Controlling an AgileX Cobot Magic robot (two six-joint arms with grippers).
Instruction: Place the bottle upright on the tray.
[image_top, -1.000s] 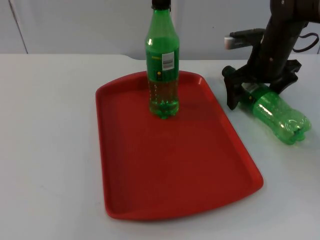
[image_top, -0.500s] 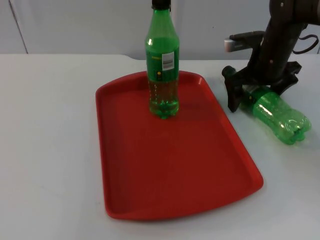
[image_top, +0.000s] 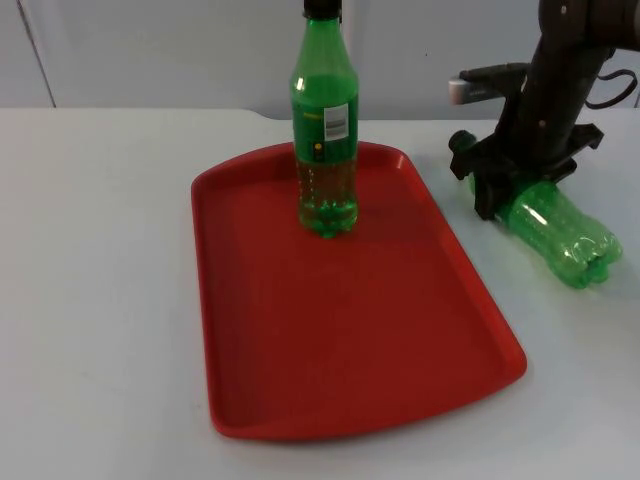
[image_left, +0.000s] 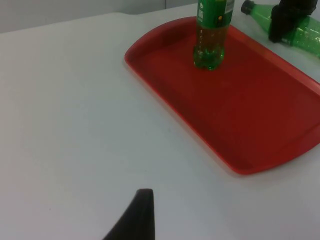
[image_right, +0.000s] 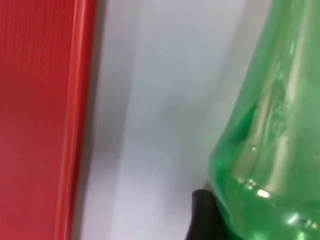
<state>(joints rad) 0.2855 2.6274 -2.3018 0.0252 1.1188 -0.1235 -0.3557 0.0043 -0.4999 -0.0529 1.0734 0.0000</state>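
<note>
A green plastic bottle (image_top: 556, 230) lies on its side on the white table, just right of the red tray (image_top: 370, 350), cap end toward the tray's far right corner. My right gripper (image_top: 520, 186) comes down over its upper body, shut on it; in the right wrist view a black fingertip (image_right: 202, 216) presses against the green wall (image_right: 270, 125) beside the tray's rim (image_right: 75, 100). A second green bottle (image_top: 324, 130) with a label stands upright at the tray's far end. My left gripper (image_left: 140, 220) waits over bare table to the tray's left.
The tray's near half (image_left: 250, 110) is bare red surface. White table (image_top: 100, 300) stretches wide on the tray's left. The grey partition wall (image_top: 150, 50) closes off the back, right behind the upright bottle.
The right gripper's fingers have drawn together around the lying bottle; a second ago they stood wide on either side of it. The bottle has hardly shifted. The upright bottle and tray are as before.
</note>
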